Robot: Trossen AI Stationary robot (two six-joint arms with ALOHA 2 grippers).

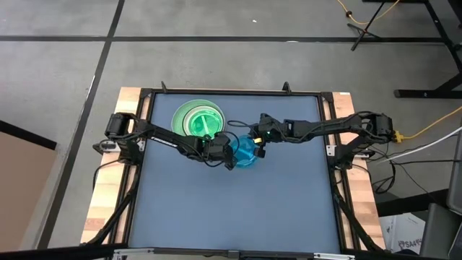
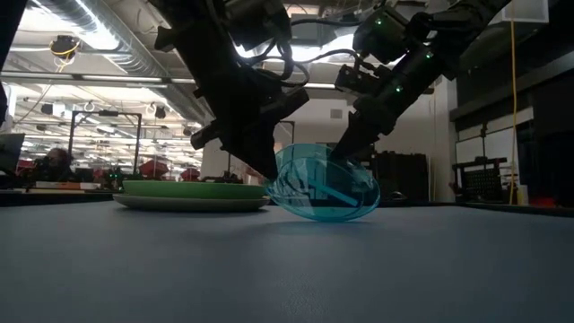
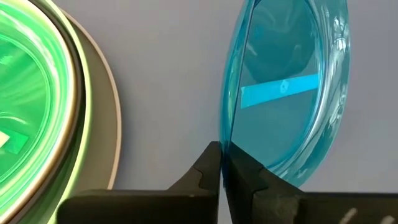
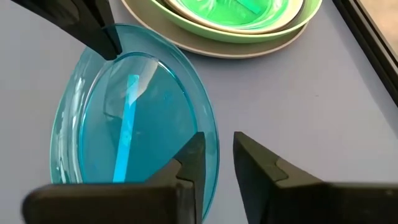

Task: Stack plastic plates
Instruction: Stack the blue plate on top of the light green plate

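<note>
Plates first: we see a translucent cyan plate (image 2: 325, 190) tilted on edge on the blue-grey table (image 1: 231, 209), just beside a stack (image 1: 200, 119) of green plates (a translucent green one on top). Our left gripper (image 3: 222, 163) pinches the cyan plate's rim between closed fingers. Our right gripper (image 4: 219, 152) sits at the opposite rim, fingers parted, gripping nothing.
</note>
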